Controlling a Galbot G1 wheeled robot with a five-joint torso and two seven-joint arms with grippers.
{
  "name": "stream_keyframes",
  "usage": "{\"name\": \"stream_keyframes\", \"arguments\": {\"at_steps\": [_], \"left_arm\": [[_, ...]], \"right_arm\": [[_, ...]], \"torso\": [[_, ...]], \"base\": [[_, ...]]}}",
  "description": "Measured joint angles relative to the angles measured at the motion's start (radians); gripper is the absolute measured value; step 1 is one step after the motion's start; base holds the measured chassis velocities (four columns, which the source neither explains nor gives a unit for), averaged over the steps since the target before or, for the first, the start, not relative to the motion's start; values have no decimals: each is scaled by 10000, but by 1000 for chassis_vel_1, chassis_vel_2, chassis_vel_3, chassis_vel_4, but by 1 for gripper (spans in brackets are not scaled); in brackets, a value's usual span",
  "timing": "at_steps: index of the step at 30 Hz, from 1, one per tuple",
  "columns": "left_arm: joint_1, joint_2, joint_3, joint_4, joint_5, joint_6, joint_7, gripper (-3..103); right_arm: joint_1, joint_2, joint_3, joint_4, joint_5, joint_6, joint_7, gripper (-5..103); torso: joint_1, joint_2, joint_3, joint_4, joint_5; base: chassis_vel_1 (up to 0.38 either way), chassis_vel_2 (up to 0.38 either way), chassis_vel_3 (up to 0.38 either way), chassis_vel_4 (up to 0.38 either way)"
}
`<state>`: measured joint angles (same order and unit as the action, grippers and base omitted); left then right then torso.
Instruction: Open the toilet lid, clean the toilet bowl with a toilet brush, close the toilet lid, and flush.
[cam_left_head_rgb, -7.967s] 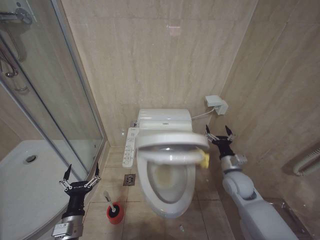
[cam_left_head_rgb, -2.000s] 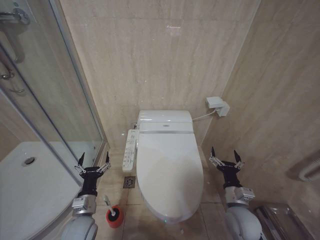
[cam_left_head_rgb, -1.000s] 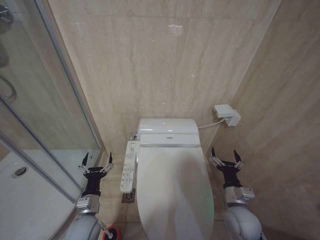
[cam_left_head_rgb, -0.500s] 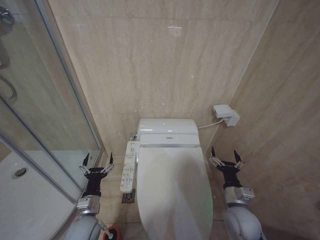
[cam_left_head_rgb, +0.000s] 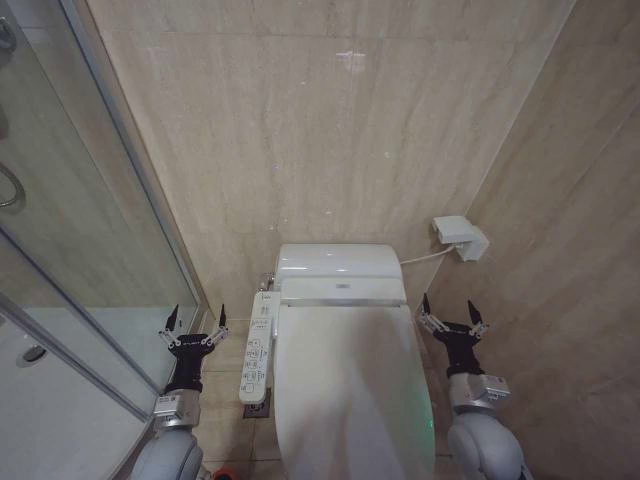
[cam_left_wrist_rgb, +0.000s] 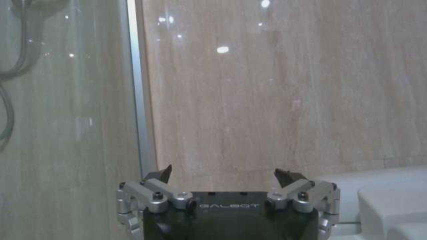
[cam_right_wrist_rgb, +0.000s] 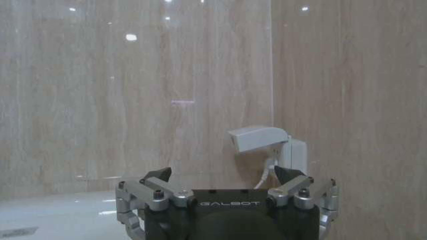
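Observation:
The glossy white toilet lid (cam_left_head_rgb: 350, 390) lies shut over the toilet bowl, which is hidden beneath it. The bowl's white button panel (cam_left_head_rgb: 256, 350) juts out on its left side. My left gripper (cam_left_head_rgb: 196, 318) stands upright and open to the left of the panel, holding nothing; in the left wrist view the left gripper (cam_left_wrist_rgb: 223, 172) faces the tiled wall. My right gripper (cam_left_head_rgb: 449, 310) stands upright and open to the right of the lid, also holding nothing, and the right gripper (cam_right_wrist_rgb: 223, 172) faces the room's corner. The toilet brush is out of view.
A glass shower partition (cam_left_head_rgb: 80, 230) with a metal frame (cam_left_wrist_rgb: 137, 90) closes off the left. Beige tiled walls stand behind and to the right. A white wall box (cam_left_head_rgb: 460, 238) with a cable sits right of the toilet's rear housing (cam_left_head_rgb: 340, 265).
Eight seconds ago the lid hung half lowered beside my right gripper; now it lies flat and both grippers stand apart from it. Since a second ago I have moved closer to the toilet.

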<state>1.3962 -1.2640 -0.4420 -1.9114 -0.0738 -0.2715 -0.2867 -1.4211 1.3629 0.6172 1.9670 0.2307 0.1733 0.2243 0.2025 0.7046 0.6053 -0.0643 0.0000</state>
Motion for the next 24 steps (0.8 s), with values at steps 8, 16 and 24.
{"name": "stream_keyframes", "arguments": {"at_steps": [8, 16, 24], "left_arm": [[-12, -17, 31, 9, 0, -8, -4, 100], [-73, -30, 74, 121, 7, -8, -5, 100], [-133, -36, 127, 239, 44, -21, -7, 100]], "right_arm": [[2, 0, 0, 0, 0, 0, 0, 100], [3, 0, 0, 0, 0, 0, 0, 100], [-1, 0, 0, 0, 0, 0, 0, 100]], "torso": [[3, 0, 2, 2, 0], [9, -2, 4, 3, 1], [0, 0, 0, 2, 0]], "base": [[-43, 46, 37, -47], [-68, 52, 57, -58], [0, 0, 0, 0]]}}
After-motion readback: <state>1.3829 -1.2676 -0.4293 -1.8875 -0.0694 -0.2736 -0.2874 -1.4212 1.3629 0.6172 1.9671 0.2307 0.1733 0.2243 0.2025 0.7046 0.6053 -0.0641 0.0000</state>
